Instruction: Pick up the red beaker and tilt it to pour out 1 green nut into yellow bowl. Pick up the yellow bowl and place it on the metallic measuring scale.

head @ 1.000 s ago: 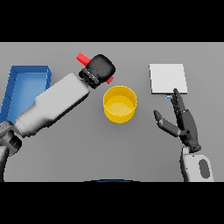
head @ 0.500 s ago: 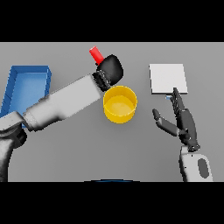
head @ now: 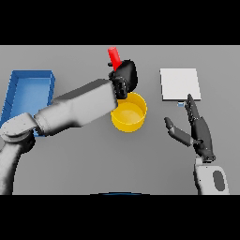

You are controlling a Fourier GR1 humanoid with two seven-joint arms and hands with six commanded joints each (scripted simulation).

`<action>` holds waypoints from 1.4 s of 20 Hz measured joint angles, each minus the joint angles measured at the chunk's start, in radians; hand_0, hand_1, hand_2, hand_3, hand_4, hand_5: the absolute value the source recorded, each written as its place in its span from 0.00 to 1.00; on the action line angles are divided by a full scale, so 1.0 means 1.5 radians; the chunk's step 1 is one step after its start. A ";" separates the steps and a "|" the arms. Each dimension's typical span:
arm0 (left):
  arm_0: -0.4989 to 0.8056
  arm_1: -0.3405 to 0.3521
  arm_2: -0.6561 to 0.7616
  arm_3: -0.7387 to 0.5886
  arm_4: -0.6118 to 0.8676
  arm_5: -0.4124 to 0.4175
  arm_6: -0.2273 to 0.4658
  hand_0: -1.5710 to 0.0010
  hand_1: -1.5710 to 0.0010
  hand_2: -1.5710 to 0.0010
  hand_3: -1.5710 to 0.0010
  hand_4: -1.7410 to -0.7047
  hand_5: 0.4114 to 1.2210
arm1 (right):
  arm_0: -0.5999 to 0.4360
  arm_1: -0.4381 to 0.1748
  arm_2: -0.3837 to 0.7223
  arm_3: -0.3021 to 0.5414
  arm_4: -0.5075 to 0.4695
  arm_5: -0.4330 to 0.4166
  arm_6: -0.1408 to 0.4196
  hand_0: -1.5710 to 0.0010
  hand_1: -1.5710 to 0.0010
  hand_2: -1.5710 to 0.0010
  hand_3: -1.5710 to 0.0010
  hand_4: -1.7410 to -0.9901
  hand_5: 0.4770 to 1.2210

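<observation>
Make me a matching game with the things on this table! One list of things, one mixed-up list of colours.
Things:
1. beaker held up in the left hand
2. bowl in the middle
3. tray at the left edge
4. scale beyond the right hand

Colours:
A. blue
B. white-grey
C. red
D. yellow

Pairs: 1-C, 2-D, 3-A, 4-B

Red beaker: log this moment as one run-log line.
left hand: shut on red beaker, above far rim of yellow bowl | right hand: open, idle near scale | nut: not visible
</observation>
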 measured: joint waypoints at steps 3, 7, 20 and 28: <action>-0.013 -0.010 -0.020 0.012 0.001 0.000 0.004 0.00 0.00 0.00 0.00 0.00 1.00 | 0.002 -0.004 -0.003 0.002 0.001 0.000 -0.014 1.00 1.00 1.00 1.00 0.66 0.15; -0.047 -0.001 -0.032 0.024 0.008 0.013 -0.004 0.00 0.00 0.00 0.00 0.00 0.96 | 0.000 0.002 0.002 0.000 -0.005 0.006 -0.006 1.00 1.00 1.00 1.00 0.69 0.15; -0.253 0.123 0.168 0.215 0.133 0.107 0.017 0.00 0.03 0.03 0.08 0.13 0.99 | -0.012 -0.010 0.001 -0.007 -0.019 0.024 -0.014 1.00 1.00 1.00 1.00 0.60 0.23; -0.178 0.243 0.389 0.366 0.423 0.223 0.087 0.00 0.00 0.00 0.09 0.02 1.00 | -0.027 -0.016 0.014 0.016 0.005 0.023 -0.041 1.00 1.00 1.00 1.00 0.59 0.23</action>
